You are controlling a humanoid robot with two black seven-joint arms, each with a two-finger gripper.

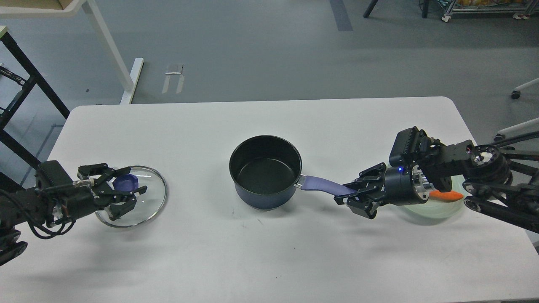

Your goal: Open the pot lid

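Note:
The dark blue pot (265, 170) stands open in the middle of the white table (269, 252), its purple handle (320, 184) pointing right. My right gripper (351, 194) is shut on the end of that handle. The glass lid (148, 198) with a metal rim lies low at the left of the table, well apart from the pot. My left gripper (125, 188) has its fingers closed around the lid's blue knob (125, 182). Whether the lid rests fully on the table cannot be told.
A pale green plate (438, 209) with an orange carrot (446, 195) on it sits at the right, partly hidden behind my right arm. Beyond the table's far edge are grey floor and a white table leg (109, 46).

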